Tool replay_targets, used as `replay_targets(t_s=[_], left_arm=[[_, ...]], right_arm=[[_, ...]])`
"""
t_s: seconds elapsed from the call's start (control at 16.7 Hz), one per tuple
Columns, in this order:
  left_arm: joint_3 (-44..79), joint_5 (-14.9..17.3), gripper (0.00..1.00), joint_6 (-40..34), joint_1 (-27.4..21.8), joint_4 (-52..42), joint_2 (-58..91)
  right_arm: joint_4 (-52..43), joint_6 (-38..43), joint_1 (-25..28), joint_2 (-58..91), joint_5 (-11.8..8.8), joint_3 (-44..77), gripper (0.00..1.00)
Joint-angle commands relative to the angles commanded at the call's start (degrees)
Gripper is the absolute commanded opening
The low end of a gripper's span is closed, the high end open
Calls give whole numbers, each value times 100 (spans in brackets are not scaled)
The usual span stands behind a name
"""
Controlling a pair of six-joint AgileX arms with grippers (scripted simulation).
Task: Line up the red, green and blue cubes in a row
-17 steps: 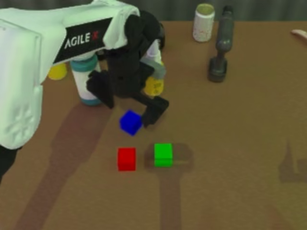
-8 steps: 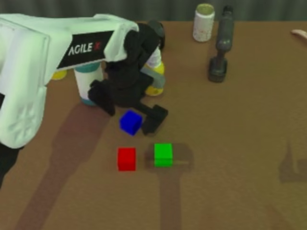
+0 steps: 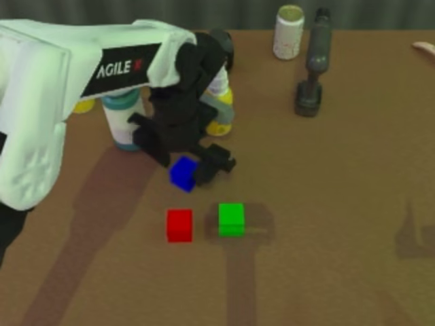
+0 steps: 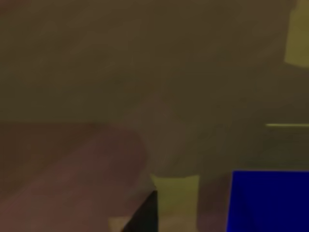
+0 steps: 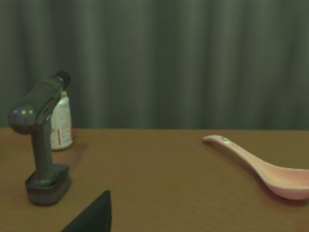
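From above there are three cubes, one of each colour. The red cube (image 3: 179, 225) and the green cube (image 3: 231, 219) sit side by side near the table's middle, a small gap between them. The blue cube (image 3: 183, 173) lies just behind the red one, turned at an angle, between the black fingers of the left gripper (image 3: 185, 157) — those fingers are still open around it, not yet pinching it. Behind the left arm stand a white bottle with a teal base (image 3: 122, 122) and yellow containers (image 3: 219, 122), partly hidden by the arm. Farther back on the right are one white jar (image 3: 289, 32) and one dark drill (image 3: 312, 64); a pink spoon (image 3: 424, 49) shows at the right edge.

The left wrist view shows brown table (image 4: 96, 72) and one corner of the blue cube (image 4: 268, 200).

The right wrist view shows one drill (image 5: 41, 140), one jar (image 5: 62, 123) behind it and one spoon (image 5: 260, 166) — of the right gripper only a dark tip, so its fingers cannot be judged.
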Motion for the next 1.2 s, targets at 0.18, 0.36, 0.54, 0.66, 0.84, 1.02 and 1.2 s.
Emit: replay_targets(t_s=[0.18,0.36,0.54,0.66,0.84,1.02,1.2], left_arm=[[0,0,10,0,0,0,0],[0,0,0,0,0,0,0],[0,0,0,0,0,0,0],[0,0,0,0,0,0,0],[85,21,0,-8,-13,-80,-212],[406,29,0,-4,10,-499,-314],[840,21,0,-10,61,-1177,-492]], right_arm=[[0,0,0,0,0,0,100],[0,0,0,0,0,0,100],[0,0,0,0,0,0,100],[0,0,0,0,0,0,100],[0,0,0,0,0,0,100],[0,0,0,0,0,0,100],[0,0,0,0,0,0,100]])
